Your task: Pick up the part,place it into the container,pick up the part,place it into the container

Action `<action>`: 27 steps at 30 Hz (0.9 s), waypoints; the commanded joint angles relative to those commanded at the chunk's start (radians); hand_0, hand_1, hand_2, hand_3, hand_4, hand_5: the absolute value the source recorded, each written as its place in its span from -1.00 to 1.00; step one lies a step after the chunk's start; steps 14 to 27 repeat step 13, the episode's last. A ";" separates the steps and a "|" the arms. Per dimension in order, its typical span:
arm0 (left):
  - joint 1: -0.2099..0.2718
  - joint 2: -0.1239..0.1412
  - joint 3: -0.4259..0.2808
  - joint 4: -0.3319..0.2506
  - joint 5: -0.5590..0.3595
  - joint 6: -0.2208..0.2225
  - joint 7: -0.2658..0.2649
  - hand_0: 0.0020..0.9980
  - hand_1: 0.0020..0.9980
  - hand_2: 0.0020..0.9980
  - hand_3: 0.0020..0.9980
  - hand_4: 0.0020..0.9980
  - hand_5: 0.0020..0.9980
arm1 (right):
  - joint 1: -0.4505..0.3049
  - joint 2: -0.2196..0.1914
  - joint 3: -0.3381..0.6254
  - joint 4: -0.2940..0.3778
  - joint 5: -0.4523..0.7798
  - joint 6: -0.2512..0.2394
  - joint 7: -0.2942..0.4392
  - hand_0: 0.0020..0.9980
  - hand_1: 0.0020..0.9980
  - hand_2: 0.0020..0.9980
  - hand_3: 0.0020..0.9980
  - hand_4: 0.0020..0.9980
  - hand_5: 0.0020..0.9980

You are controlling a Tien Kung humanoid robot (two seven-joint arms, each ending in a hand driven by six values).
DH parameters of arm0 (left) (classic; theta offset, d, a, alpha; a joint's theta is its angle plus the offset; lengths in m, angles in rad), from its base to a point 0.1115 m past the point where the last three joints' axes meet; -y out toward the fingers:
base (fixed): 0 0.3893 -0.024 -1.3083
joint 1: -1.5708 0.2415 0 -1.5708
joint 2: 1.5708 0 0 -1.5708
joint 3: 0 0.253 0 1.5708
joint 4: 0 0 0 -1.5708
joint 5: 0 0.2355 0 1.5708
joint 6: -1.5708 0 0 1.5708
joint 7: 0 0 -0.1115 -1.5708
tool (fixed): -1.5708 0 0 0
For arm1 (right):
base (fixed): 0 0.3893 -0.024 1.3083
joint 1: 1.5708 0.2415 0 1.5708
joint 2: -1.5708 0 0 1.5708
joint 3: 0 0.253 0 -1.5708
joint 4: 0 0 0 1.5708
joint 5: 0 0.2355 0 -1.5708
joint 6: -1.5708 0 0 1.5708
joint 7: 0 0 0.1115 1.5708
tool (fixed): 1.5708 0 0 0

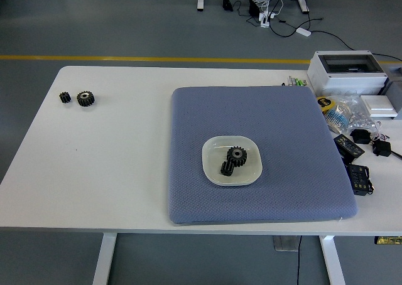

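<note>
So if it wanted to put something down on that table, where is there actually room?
The widest bare patch of the white table lies between the two small black gears at far left and the blue-grey padded mat. The mat is free around the shallow white dish holding two black gears. The right edge is crowded with a grey box, cables and black adapters.

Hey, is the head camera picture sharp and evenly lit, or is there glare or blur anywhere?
Head view: sharp and evenly lit, with soft shadows only; a faint sheen on the white dish, no blown-out glare; the gears inside read clearly, and the small gears far left stay crisp.
</note>
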 joint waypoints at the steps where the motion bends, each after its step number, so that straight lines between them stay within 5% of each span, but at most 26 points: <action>1: -0.001 -0.001 -0.001 0.000 0.000 0.000 0.000 0.41 0.37 0.45 0.21 0.51 0.38 | 0.000 -0.002 0.004 0.002 -0.012 0.014 -0.012 -1.00 -1.00 -1.00 -1.00 0.51 0.10; 4: -0.002 -0.002 -0.001 0.000 0.001 0.000 0.001 0.41 0.37 0.45 0.21 0.51 0.38 | 0.000 -0.007 0.007 0.007 -0.032 0.035 -0.029 -1.00 -1.00 -1.00 -1.00 0.51 0.10; 5: -0.002 -0.002 -0.002 0.000 0.001 0.000 0.001 0.41 0.37 0.45 0.21 0.51 0.38 | 0.000 -0.007 0.007 0.007 -0.034 0.038 -0.030 -1.00 -1.00 1.00 -1.00 0.47 0.10; 27: -0.006 -0.002 0.000 0.000 -0.005 0.000 0.000 0.41 0.37 0.45 0.21 0.51 0.38 | -0.002 -0.007 0.000 0.009 -0.052 0.066 -0.044 -1.00 -1.00 1.00 -1.00 0.46 0.10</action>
